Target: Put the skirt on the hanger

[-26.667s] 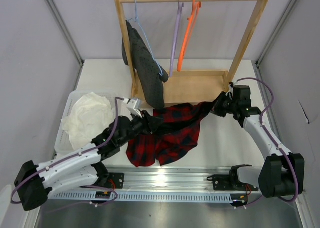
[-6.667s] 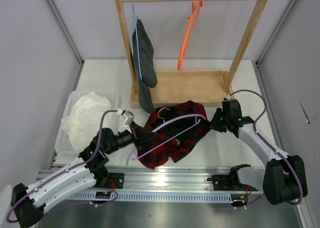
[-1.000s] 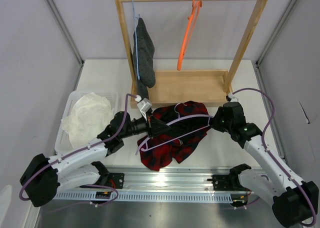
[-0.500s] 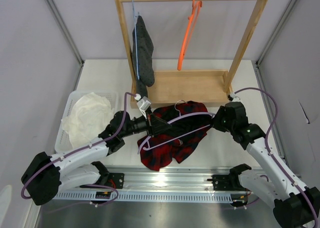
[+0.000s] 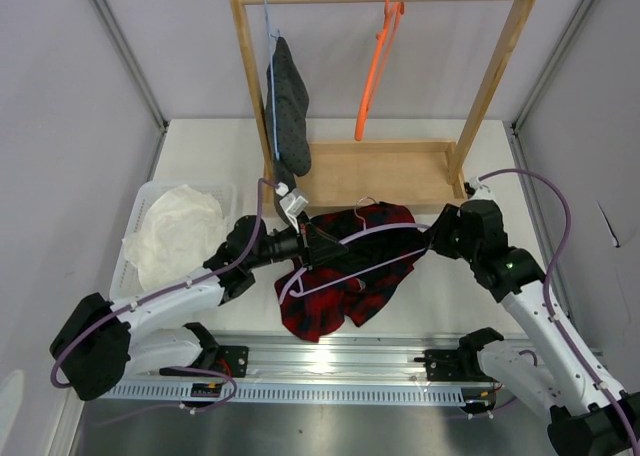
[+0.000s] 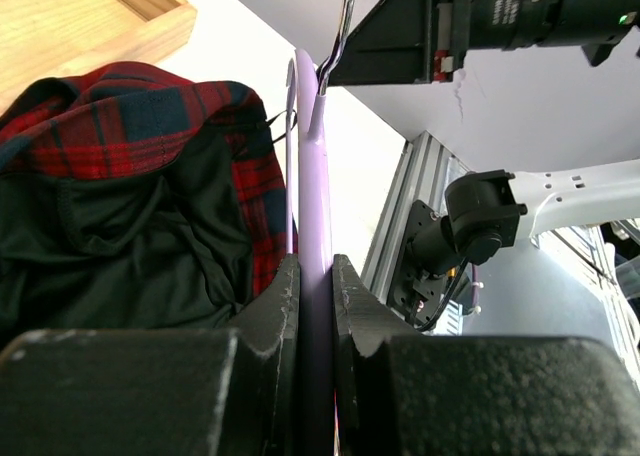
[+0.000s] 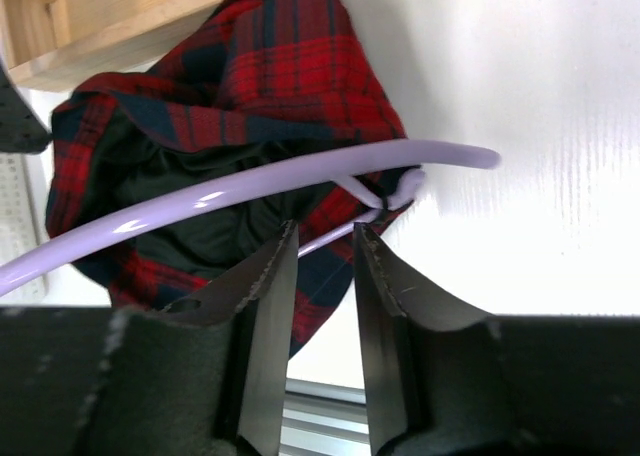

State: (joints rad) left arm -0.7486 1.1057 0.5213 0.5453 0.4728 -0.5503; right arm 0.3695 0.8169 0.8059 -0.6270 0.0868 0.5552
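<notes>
Both arms have edged upward in the last half second, carrying the hanger (image 5: 380, 233) slightly nearer the wooden rack (image 5: 380, 171). Seen from the top, the hanger lies across the skirt (image 5: 330, 311), which sits crumpled on the white table (image 5: 440, 296) between grey walls. The left gripper (image 5: 312, 244) is at the hanger's left shoulder and the right gripper (image 5: 433, 238) at its right end.

In the left wrist view, the jaws are clamped tight on the lilac bar, with the skirt lying just left of it.

In the right wrist view, the jaws are narrowly parted. The thin lower bar runs into the gap, but I cannot tell whether they pinch it.
</notes>
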